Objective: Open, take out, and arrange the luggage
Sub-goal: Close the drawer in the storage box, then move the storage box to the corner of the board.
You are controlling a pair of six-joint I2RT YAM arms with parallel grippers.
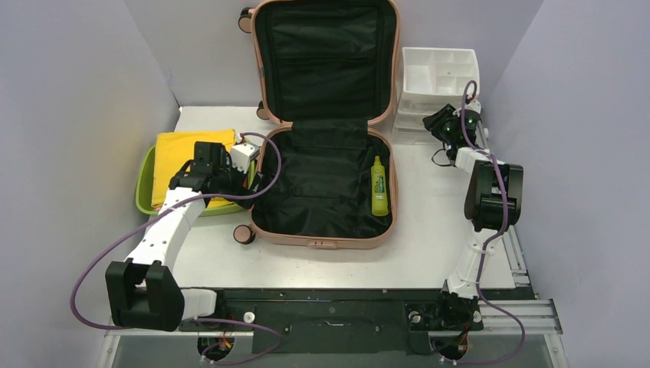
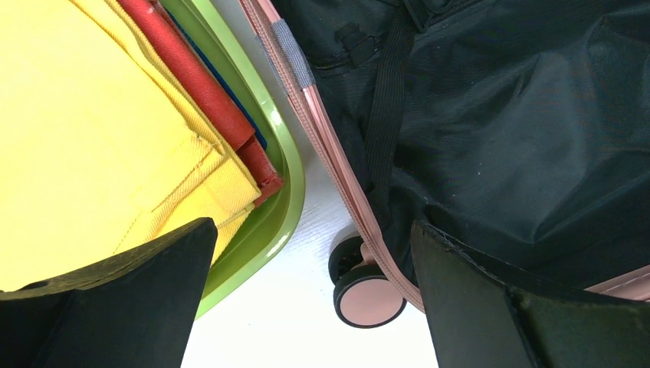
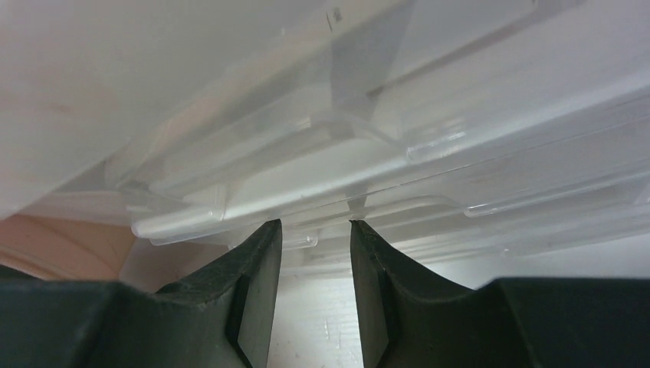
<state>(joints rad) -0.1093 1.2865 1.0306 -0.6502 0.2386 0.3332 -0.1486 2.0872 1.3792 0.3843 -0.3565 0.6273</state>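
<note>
The salmon-pink luggage (image 1: 322, 239) lies open in the middle of the table. Its lid (image 1: 326, 54) stands upright against the back wall, and the black lining shows. A yellow-green bottle (image 1: 379, 186) lies inside the lower half, at its right side. My left gripper (image 1: 245, 165) hovers over the luggage's left rim, wide open and holding nothing. The left wrist view shows that gripper (image 2: 314, 307) above bare table, between the tub and a pink caster wheel (image 2: 370, 299). My right gripper (image 3: 316, 230) is open a narrow gap, its tips at the front lip of the white drawer organizer (image 3: 383, 153).
A lime-green tub (image 1: 144, 180) left of the luggage holds a folded yellow cloth (image 1: 188, 153), with a red cloth (image 2: 199, 77) beneath it. The white organizer (image 1: 437, 65) stands at the back right beside the lid. Grey walls close in both sides.
</note>
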